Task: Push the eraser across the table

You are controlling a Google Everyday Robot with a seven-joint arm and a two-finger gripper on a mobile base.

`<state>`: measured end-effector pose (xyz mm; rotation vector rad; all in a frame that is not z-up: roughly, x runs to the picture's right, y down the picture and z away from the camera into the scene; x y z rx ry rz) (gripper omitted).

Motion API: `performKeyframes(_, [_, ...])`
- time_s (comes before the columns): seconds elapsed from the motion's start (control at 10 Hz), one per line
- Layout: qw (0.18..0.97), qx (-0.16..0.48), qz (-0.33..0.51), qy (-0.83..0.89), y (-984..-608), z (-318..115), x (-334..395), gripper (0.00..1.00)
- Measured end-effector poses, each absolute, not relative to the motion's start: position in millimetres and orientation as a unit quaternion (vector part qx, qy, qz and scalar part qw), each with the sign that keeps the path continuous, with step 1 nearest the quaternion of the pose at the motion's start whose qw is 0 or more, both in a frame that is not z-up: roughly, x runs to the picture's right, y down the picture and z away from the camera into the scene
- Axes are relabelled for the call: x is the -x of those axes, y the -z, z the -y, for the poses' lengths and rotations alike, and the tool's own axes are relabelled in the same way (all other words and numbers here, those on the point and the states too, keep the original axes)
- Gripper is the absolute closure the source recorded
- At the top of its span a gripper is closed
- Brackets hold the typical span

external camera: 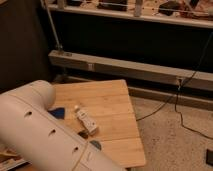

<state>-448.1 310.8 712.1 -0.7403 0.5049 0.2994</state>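
The table [112, 100] is a small square top of light yellowish planks in the middle of the camera view. The eraser [86, 121], a small white oblong piece, lies on its left half, pointing from far left to near right. My thick white arm [45, 135] crosses the lower left corner and covers the table's near left part. The gripper itself does not show; it lies behind the arm, out of view. A blue piece [57, 114] peeks out by the arm, left of the eraser.
A small dark blue thing [95, 145] sits at the arm's edge near the table's front. A grey rail [135, 70] and a dark shelf unit stand behind the table. A black cable [172, 102] runs over the speckled floor on the right.
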Motion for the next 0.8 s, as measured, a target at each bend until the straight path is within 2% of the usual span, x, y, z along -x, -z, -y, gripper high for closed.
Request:
performKeyframes(0.5, [0.883, 0.37, -0.231, -0.176, -682.0, -308.6, 436.4, 1.0])
performKeyframes(0.8, [0.878, 0.353, -0.169, -0.275, -678.2, -237.4, 456.9, 1.0])
